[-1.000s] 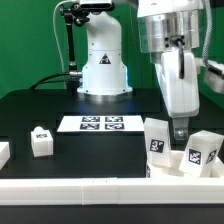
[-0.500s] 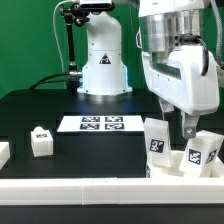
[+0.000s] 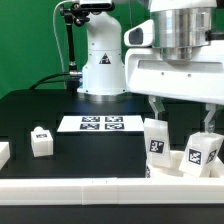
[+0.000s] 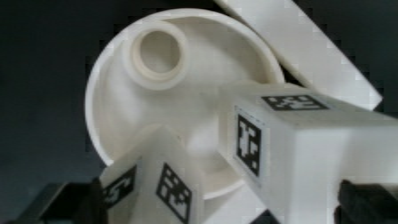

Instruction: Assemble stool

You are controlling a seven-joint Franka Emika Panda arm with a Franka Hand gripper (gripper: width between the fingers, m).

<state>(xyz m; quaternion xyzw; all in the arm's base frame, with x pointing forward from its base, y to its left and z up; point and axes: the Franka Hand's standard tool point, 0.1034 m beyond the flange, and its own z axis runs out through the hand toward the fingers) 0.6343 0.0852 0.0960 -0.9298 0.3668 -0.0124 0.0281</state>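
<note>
In the exterior view's lower right, the gripper [image 3: 180, 115] hung empty, fingers spread wide, above two tagged stool legs [image 3: 157, 139].

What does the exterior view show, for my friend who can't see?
A robot's end effector, fingers spread open, hangs above a white tagged stool leg and a second leg at the exterior view's right. A third leg lies alone at the left on the black table, and the marker board lies near the middle.
</note>
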